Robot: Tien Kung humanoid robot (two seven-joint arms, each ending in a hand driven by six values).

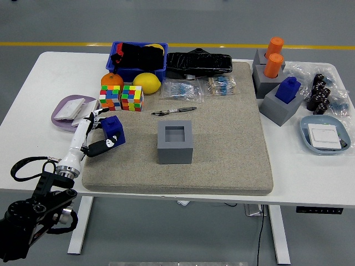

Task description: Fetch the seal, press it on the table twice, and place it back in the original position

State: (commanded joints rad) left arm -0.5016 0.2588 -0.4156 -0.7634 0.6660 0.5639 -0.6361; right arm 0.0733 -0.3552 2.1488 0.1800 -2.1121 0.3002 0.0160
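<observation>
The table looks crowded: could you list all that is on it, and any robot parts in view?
Mat: one, beige, table centre.
Holder block: one, grey, empty, mid-mat.
Blue seal: one, in the left hand, mat's left edge.
Pen: one, black, behind the block.
Puzzle cubes: two, multicoloured, left rear.
Orange, lemon: one each, by the blue bin.
Grey stands: three, right, holding two orange seals and one blue.
Dishes: purple left, blue right.
Left hand: white and black fingers, gripping the seal.
</observation>
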